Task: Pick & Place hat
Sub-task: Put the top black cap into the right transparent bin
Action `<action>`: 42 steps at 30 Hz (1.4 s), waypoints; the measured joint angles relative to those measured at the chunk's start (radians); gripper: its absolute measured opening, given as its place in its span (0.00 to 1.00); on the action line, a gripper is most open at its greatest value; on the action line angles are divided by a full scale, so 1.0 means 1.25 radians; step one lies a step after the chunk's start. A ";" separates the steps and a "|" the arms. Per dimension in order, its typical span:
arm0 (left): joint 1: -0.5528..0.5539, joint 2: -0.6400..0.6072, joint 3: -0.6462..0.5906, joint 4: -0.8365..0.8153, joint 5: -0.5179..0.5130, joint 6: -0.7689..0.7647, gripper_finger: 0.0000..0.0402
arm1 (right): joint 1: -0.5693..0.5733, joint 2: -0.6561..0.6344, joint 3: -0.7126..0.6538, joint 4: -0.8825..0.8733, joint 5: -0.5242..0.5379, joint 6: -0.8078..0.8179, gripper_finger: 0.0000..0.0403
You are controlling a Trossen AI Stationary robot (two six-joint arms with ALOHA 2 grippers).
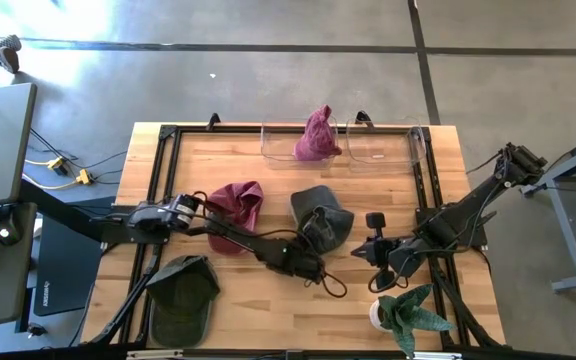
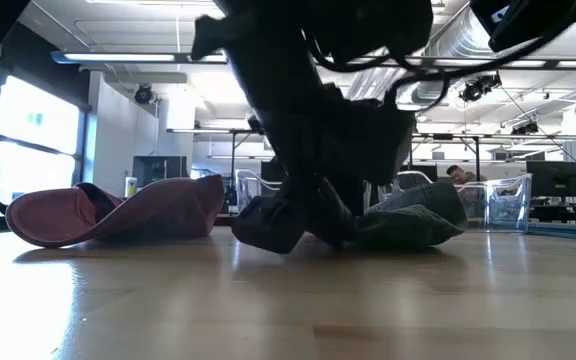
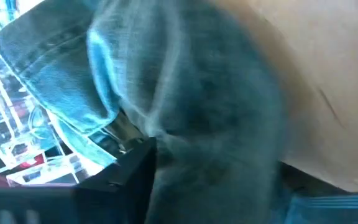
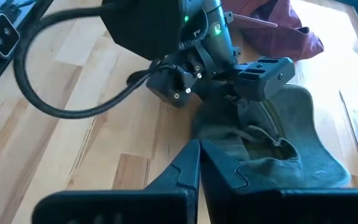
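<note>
The left end effector (image 1: 313,262) is closing on the edge of the grey-green fabric cap (image 1: 324,217). The cap should be lifted clear of the wooden surface (image 1: 268,310) before being carried, while the right end effector (image 4: 199,155), fingers together, waits just beside it.

Left end effector (image 1: 313,262) low (fingers closing); right end effector (image 1: 376,252) closed.

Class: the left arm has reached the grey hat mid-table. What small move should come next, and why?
Probably finish closing the fingers. The left end effector seems still half open around the grey hat, whose cloth fills its wrist view, and the hat rests on the table. The clear bins lie beyond.
</note>
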 joint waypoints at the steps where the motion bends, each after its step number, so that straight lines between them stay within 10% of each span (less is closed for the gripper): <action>1: 0.000 0.001 0.000 0.000 0.000 0.000 0.44 | 0.000 0.000 0.000 0.001 -0.002 0.001 0.02; 8: -0.001 -0.012 -0.003 -0.036 0.065 -0.013 0.03 | 0.001 0.003 -0.024 0.017 -0.005 0.029 0.01; 17: 0.000 -0.128 -0.004 -0.124 0.318 -0.107 0.01 | -0.002 0.007 -0.277 0.316 -0.030 -0.047 0.29; 25: 0.016 -0.175 -0.003 -0.133 0.356 -0.127 0.00 | -0.013 0.024 -0.362 0.543 -0.025 -0.265 0.60; 42: 0.067 -0.390 -0.384 0.308 0.328 -0.207 0.00 | -0.048 0.277 -0.222 0.552 0.087 -0.403 0.62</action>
